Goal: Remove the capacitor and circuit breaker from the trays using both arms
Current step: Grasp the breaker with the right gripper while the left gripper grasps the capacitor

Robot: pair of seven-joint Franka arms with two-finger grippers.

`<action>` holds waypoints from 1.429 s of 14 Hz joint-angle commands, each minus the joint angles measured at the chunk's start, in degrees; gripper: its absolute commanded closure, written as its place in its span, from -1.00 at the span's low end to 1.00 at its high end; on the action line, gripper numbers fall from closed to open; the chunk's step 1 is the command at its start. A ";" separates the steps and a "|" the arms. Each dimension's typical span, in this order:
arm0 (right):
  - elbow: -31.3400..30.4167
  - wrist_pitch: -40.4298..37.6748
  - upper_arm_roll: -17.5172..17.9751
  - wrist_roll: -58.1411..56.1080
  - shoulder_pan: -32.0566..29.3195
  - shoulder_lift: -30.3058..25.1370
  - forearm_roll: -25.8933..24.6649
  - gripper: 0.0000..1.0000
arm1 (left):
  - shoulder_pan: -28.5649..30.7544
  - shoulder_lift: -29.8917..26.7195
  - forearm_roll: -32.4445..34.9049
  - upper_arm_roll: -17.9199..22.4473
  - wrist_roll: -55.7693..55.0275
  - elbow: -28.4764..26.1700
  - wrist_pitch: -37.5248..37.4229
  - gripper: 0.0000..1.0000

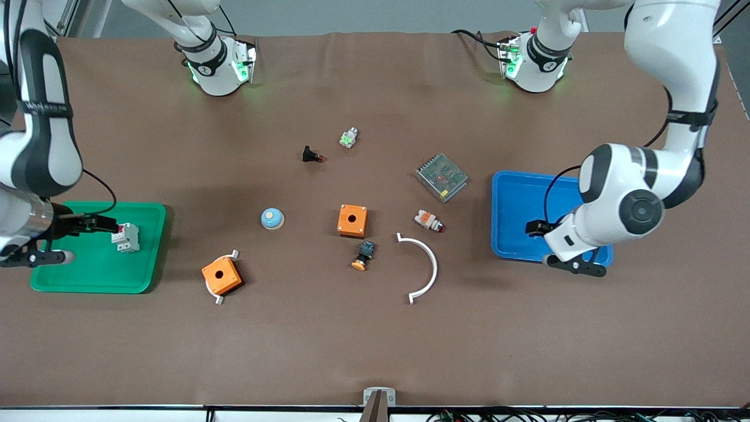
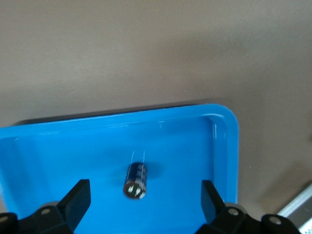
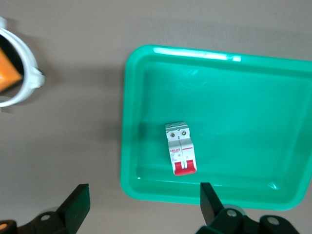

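Right pincer hangs over the green tray at the right arm's end of the worktop, fingers spread wide, nothing held; the circuit breaker lies flat in that tray. Left pincer hangs over the blue tray at the left arm's end, also wide and empty. The capacitor lies on the blue tray's floor.

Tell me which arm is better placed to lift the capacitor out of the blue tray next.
Left. Its end effector hangs open directly over the capacitor in the blue tray. The right end effector, also open, is over the green tray near the circuit breaker, at the table's right-arm end.
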 commanded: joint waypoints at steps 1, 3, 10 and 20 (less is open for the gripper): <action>1.29 1.10 0.64 -1.95 -2.02 3.65 -0.77 -0.99 | 0.30 0.06 3.37 -0.09 0.59 -5.37 6.06 -1.00; 1.37 2.25 0.64 -5.01 -3.16 6.20 -0.77 -0.90 | 0.65 0.59 4.00 -0.09 0.41 -6.78 6.68 -1.00; 1.37 4.54 0.73 -9.77 -5.28 11.92 -0.68 -0.72 | 1.36 0.59 6.54 0.00 0.50 -12.14 11.78 -0.83; 2.60 4.99 0.99 -11.36 -3.61 11.41 -0.77 0.88 | 1.19 0.07 6.64 0.00 0.15 -11.01 11.08 0.97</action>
